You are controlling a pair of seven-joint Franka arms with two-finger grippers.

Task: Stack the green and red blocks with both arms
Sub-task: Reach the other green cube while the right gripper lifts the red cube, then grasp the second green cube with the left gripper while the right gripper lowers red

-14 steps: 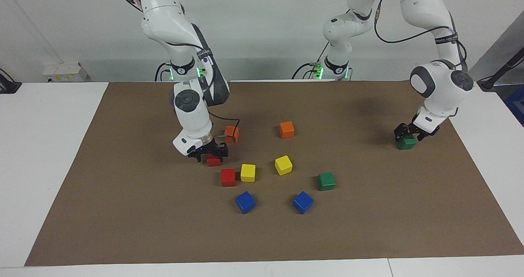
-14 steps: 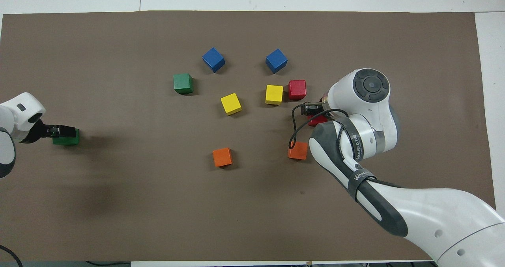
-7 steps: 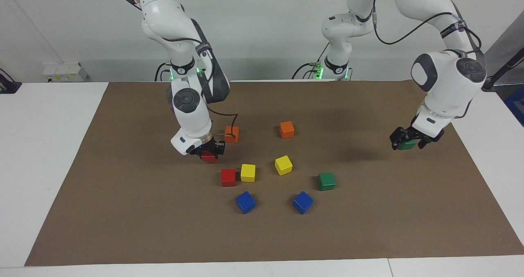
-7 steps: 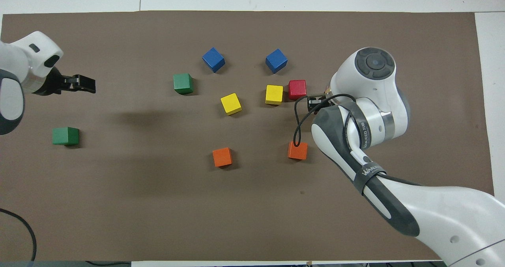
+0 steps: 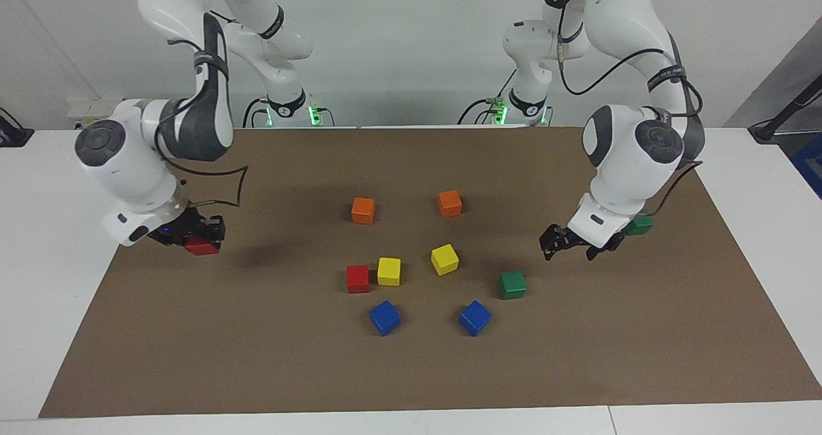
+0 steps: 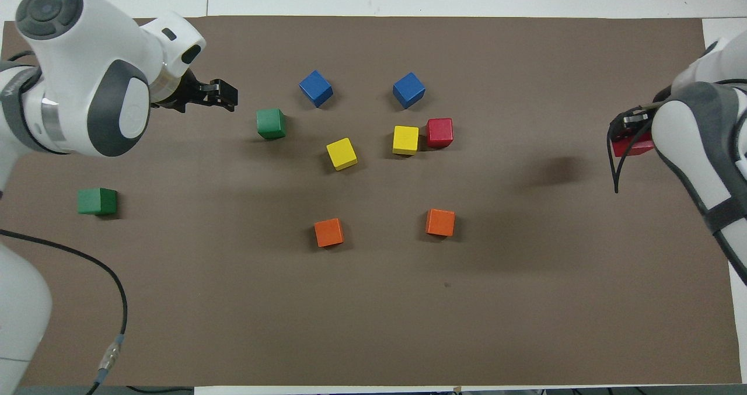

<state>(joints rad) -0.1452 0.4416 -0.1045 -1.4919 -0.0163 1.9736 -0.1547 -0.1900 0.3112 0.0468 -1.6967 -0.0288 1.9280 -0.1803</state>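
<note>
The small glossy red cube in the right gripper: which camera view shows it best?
The facing view: the small glossy red cube shows below the right gripper, which is shut on it above the brown mat. In the overhead view the right arm covers most of the cube.

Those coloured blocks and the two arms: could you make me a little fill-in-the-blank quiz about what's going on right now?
1. The right gripper is shut on a ____ block.
2. The left gripper hangs with jaws open, holding ____.
3. The red block on the mat stands beside a ____ block.
4. The two blocks nearest the robots are ____.

Missing words: red; nothing; yellow; orange
</note>
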